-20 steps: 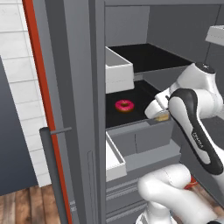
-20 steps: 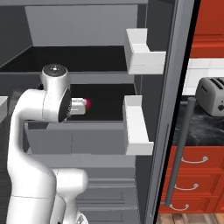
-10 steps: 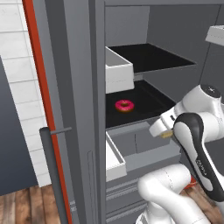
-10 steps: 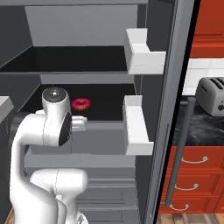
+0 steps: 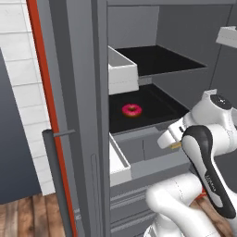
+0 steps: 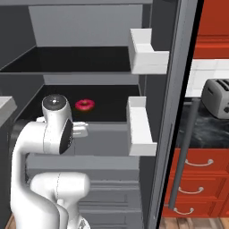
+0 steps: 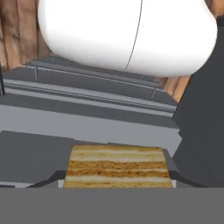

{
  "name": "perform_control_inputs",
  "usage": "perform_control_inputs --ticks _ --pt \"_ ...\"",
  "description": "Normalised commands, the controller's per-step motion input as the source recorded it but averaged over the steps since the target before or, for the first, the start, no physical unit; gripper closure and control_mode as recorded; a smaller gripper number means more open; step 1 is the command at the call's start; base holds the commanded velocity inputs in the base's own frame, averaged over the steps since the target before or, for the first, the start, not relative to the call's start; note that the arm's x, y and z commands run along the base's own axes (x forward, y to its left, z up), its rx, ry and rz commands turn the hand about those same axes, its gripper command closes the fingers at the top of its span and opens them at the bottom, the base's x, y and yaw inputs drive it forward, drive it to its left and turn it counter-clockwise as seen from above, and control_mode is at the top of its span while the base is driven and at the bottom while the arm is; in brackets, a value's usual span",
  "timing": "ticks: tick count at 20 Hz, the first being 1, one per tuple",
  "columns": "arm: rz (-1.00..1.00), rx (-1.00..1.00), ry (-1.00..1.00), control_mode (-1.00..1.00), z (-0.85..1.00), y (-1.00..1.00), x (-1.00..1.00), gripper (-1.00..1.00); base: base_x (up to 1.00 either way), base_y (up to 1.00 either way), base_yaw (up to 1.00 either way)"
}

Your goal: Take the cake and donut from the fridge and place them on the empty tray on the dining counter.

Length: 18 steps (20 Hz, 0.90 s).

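Observation:
The cake (image 7: 117,166), a layered yellow-tan block, sits between my fingertips at the bottom of the hand view. A sliver of the cake (image 5: 176,146) also peeks out under my gripper (image 5: 171,140), which hangs in front of the fridge (image 5: 78,92) just below its lower black shelf. The gripper is shut on the cake. The pink-iced donut (image 5: 132,110) lies alone on that lower shelf, behind and above the hand. From the right, the donut (image 6: 84,104) shows past my arm's wrist, with the gripper (image 6: 82,129) pointing sideways in front of the drawer.
White door bins (image 5: 122,70) (image 6: 142,129) jut from both open fridge doors. A grey fridge drawer (image 5: 148,155) sits beneath the shelf. To the right are a toaster (image 6: 217,96) on a dark counter and red drawers (image 6: 197,179). Wooden floor lies below.
My arm has pulled back out of the lower shelf and sunk toward the drawer front, carrying the cake along. The donut has stayed where it was.

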Motion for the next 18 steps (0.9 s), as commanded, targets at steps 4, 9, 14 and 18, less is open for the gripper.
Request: perform_control_inputs --ticks 4,9,14,18 --pt "0.00 0.00 0.00 1.00 0.00 0.00 0.00 1.00 -0.47 -0.05 0.06" --pt "0.00 0.00 0.00 1.00 0.00 0.00 0.00 1.00 -0.60 -0.01 -0.02" --pt "0.00 0.00 0.00 1.00 0.00 0.00 0.00 1.00 -0.67 0.00 -0.19" --pt "0.00 0.00 0.00 1.00 0.00 0.00 0.00 1.00 -0.59 0.00 -0.30"
